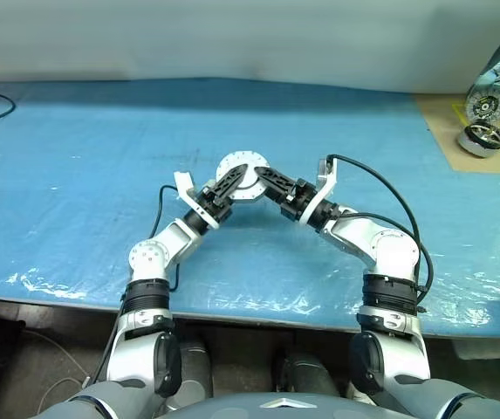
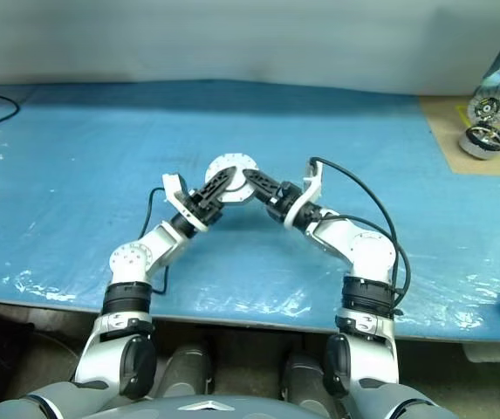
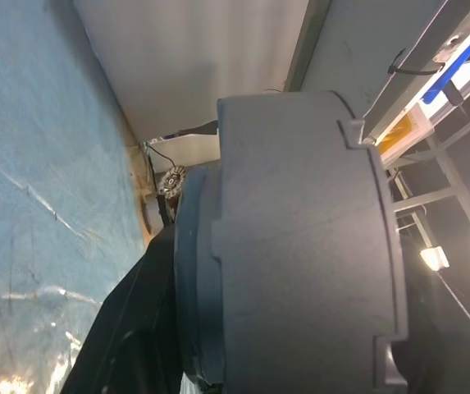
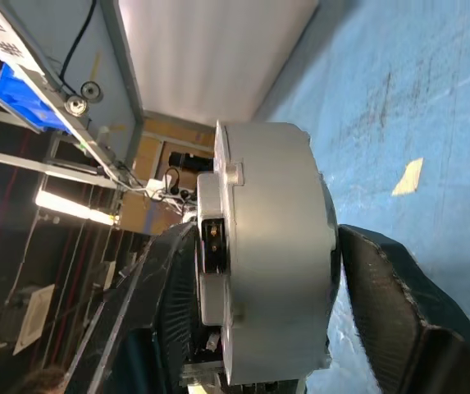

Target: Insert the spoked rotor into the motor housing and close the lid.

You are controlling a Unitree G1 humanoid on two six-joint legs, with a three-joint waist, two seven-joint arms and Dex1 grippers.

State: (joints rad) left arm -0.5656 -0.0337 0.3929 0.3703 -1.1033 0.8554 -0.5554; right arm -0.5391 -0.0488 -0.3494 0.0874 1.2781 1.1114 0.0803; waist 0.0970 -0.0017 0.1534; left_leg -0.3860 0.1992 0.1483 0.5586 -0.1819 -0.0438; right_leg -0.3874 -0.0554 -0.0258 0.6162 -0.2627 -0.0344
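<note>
Both arms reach forward and bend inward at the elbows, so the forearms converge in an inverted V over the middle of the worktop. The left pincer (image 1: 232,184) angles up and to the right, its black fingers laid against the near-left edge of the housing (image 1: 242,168). The right pincer (image 1: 267,179) points left toward it, one finger (image 4: 403,304) standing slightly off the housing's face and the other against the opposite side, so its jaws straddle the body.
</note>
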